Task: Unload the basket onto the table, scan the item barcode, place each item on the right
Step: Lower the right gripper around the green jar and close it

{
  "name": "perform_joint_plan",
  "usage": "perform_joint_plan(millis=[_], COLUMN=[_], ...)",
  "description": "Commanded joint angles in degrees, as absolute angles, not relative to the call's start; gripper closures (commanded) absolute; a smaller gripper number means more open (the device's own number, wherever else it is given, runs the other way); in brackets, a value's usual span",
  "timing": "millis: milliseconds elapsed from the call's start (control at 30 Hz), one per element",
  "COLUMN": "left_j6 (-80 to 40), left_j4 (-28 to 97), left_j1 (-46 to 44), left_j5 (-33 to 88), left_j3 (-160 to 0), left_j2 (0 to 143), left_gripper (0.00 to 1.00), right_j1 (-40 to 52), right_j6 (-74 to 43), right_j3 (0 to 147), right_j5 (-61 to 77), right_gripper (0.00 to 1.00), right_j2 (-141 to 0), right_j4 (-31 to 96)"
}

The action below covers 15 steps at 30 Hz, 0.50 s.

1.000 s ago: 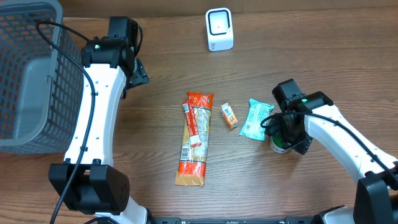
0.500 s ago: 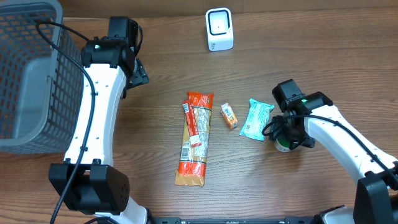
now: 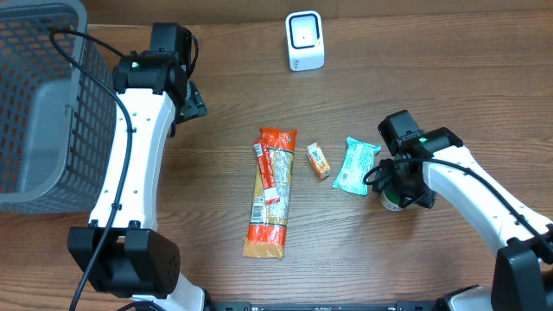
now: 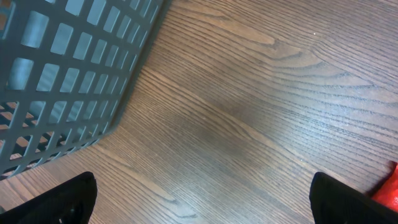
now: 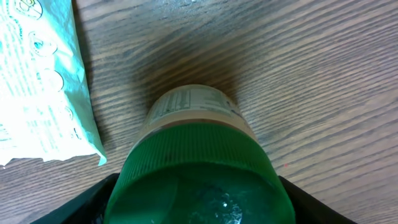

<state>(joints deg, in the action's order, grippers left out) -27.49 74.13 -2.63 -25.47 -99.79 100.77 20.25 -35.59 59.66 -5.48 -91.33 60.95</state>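
Observation:
A small bottle with a green cap (image 5: 196,180) and a pale label stands upright on the wooden table. My right gripper (image 5: 196,208) is down over it, its black fingers (image 5: 93,202) open around the bottle, not yet closed on it. From overhead the bottle (image 3: 390,202) peeks out under the right gripper (image 3: 401,192). The white barcode scanner (image 3: 304,41) stands at the back centre. My left gripper (image 4: 205,205) hangs open over bare wood by the basket, nothing between its fingertips; from overhead the left gripper (image 3: 187,97) is at the back left.
A teal packet (image 3: 355,165) lies just left of the bottle, also the teal packet (image 5: 37,87) in the right wrist view. A small orange box (image 3: 319,161) and a long orange noodle pack (image 3: 270,192) lie mid-table. A grey mesh basket (image 3: 39,104) fills the left side.
The right gripper has shifted slightly over the bottle. The left arm has not moved.

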Motion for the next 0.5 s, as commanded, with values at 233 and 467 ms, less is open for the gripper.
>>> perform_joint_plan(millis=[233,467], left_j6=[-27.66,-27.66], left_j4=[74.06,74.06], left_j1=[-3.03,-3.03], left_j5=[-25.41,-25.41], left_j3=[-100.51,-100.51], left_j2=[100.38,100.38], left_gripper=[0.01,0.00], right_j1=[20.18,20.18], right_j6=[-20.10,-25.06], right_j3=[59.46,59.46], right_j5=[-6.55,-6.42], right_gripper=[0.35,0.19], right_j2=[-90.76,-90.76], right_j4=[57.56,57.08])
